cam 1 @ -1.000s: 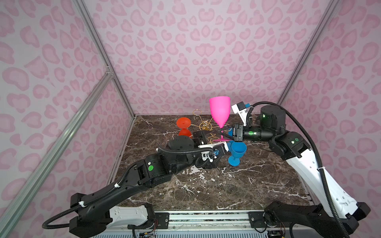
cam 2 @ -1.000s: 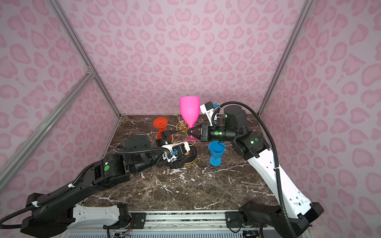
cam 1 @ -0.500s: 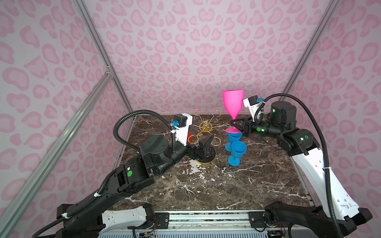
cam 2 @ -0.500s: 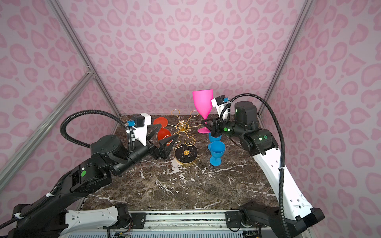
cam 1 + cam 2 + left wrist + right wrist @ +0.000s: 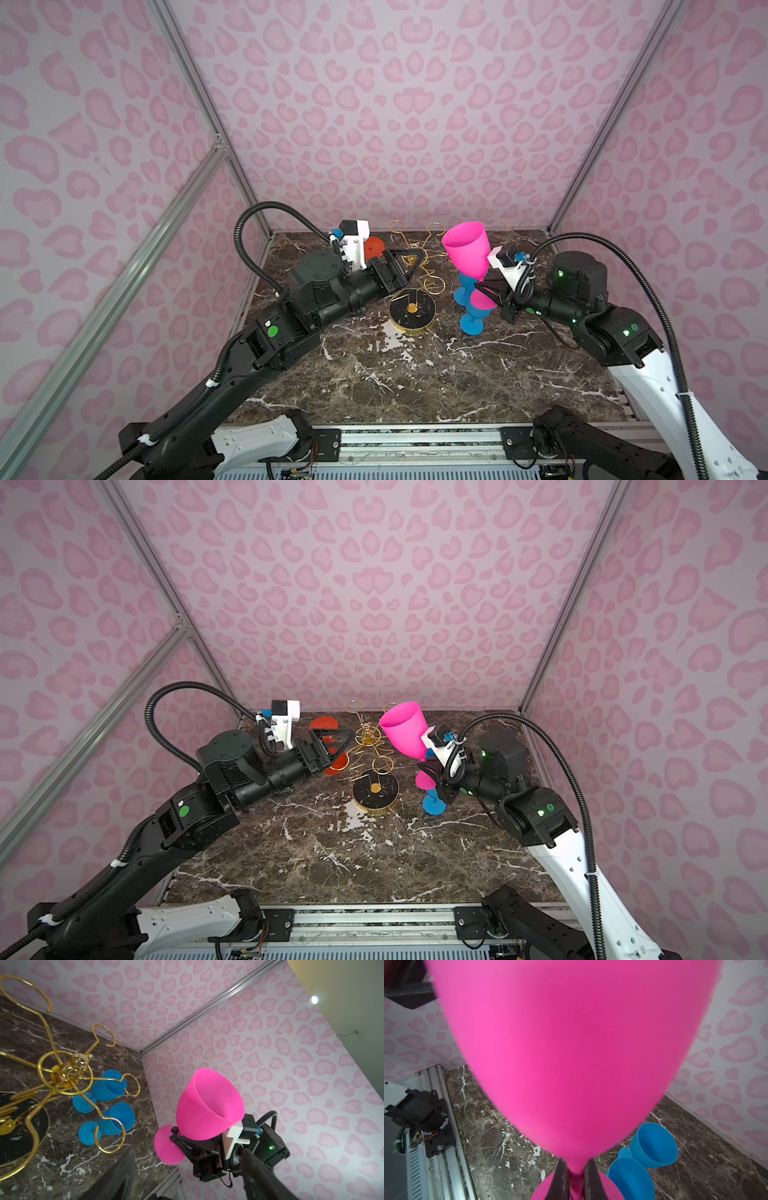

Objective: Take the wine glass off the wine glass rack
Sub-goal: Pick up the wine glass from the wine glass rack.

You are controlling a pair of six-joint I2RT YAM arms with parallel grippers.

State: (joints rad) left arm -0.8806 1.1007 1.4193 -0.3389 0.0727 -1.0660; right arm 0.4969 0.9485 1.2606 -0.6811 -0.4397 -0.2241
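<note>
Rack, in both top views: where does it stand?

— The wine glass rack (image 5: 423, 319) (image 5: 385, 798) stands on the marble table (image 5: 415, 374), mid-width and toward the far side.

And the wine glass?

— The pink wine glass (image 5: 465, 253) is off the rack, in the air just right of it, with its bowl tipped toward the left. The right tool (image 5: 487, 289) is closed on its stem, between bowl and foot. Below it, two more glasses stand upright on the table: the near blue glass (image 5: 471, 323) and the far blue glass (image 5: 460, 296). I cannot tell whether the pink foot touches either one.

Left tool?

— The left tool (image 5: 417, 261) is at the left of the rack's top, with its tips near the hub. I cannot tell from these views whether they touch it. A red glass (image 5: 374, 248) shows partly behind it, farther back.

Left wrist view?

— Its two fingers (image 5: 122, 1178) stand wide apart with nothing between them. The rack's gold loops lie off to one side. The wine glass (image 5: 207, 1105) is beyond the fingers, held in the right tool (image 5: 175, 1136).

Right wrist view?

— The wine glass (image 5: 571, 1053) fills most of it, blurred. Two dark fingers (image 5: 562, 1178) pinch the stem from both sides, just above the foot. Both blue glasses stand on the table beside it, mouths up.
</note>
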